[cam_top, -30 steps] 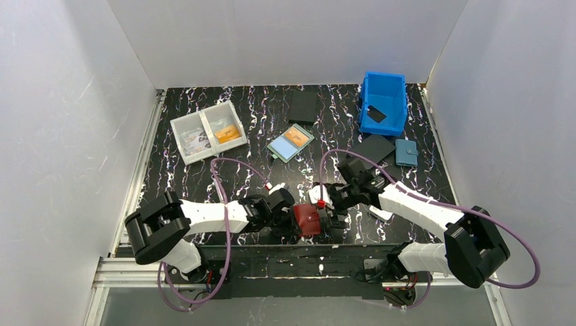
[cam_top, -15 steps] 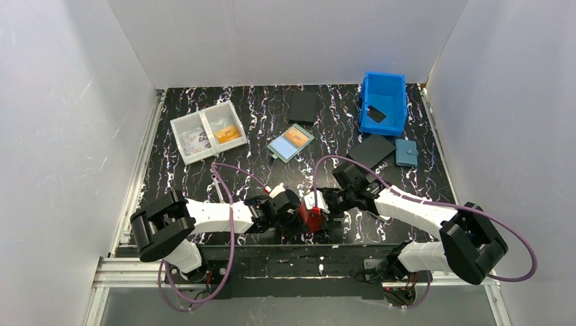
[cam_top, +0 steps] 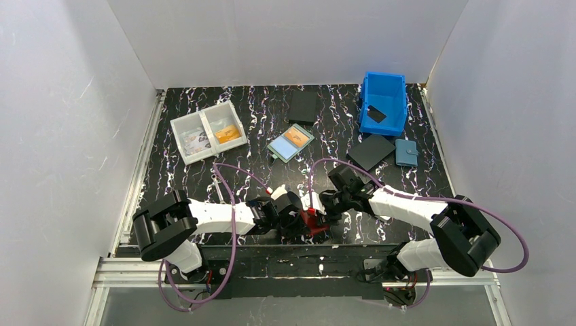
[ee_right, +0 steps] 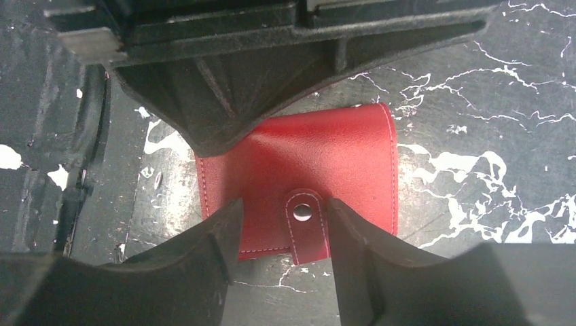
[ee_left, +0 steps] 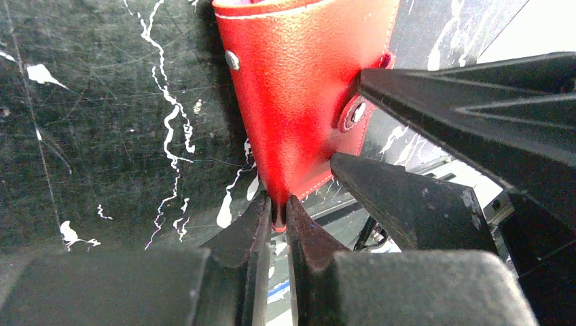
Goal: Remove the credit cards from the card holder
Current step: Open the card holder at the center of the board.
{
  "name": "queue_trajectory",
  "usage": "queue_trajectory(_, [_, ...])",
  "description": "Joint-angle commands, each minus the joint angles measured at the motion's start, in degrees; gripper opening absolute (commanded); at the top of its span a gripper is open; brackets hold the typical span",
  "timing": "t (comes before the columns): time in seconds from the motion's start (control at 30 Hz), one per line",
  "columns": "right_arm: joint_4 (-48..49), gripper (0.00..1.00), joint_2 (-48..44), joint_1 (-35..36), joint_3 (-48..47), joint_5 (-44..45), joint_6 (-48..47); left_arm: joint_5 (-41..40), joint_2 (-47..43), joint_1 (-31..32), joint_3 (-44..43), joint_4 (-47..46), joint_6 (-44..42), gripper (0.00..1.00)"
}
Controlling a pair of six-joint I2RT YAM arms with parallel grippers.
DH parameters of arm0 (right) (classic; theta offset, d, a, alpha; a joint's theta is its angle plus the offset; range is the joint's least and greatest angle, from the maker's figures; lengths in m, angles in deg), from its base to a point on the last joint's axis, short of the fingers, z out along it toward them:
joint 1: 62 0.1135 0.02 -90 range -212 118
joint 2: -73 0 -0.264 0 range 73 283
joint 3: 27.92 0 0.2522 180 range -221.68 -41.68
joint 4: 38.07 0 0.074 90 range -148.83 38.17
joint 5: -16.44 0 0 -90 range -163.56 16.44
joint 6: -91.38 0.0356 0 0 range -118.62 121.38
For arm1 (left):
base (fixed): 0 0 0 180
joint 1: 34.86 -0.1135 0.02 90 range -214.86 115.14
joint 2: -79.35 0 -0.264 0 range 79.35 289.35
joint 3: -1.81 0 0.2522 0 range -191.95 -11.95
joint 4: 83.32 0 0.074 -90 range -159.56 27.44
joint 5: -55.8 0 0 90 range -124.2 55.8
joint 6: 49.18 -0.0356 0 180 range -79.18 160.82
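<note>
Two sets of fingers meet at the card holder (cam_top: 309, 221), which is folded and sits at the near edge of the counter (cam_top: 258, 109). The left fingers (ee_left: 244, 234) are clenched on its stitched edge. The right fingers (ee_right: 210, 238) are released, spread to either side of its snap tab (ee_right: 306, 231). From above, both wrists hide most of it.

Beyond it lies a teal-framed case (cam_top: 291, 142) whose orange card has print too small to read. Farther off to its right are a dark flat wallet (cam_top: 371, 151), a small blue wallet (cam_top: 406, 153) and a blue bin (cam_top: 384, 102). A white tray (cam_top: 208, 131) sits off to its left.
</note>
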Motion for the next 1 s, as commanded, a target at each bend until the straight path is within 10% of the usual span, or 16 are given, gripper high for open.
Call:
queue_trajectory(0.0, [0.9, 0.53, 0.9, 0.2, -0.9, 1.7, 0.0, -0.9, -0.8, 0.7, -0.8, -0.1, -0.5, 0.0])
queue_trajectory(0.53, [-2.9, 0.08, -0.2, 0.1, -2.0, 1.1, -1.9, -1.1, -1.0, 0.8, 3.6, -4.8, 1.5, 0.0])
queue_trajectory(0.97, [-12.4, 0.03, -4.4, -8.9, -3.7, -3.6, -7.8, -3.5, -3.8, -1.3, 8.2, -5.0, -1.0, 0.0])
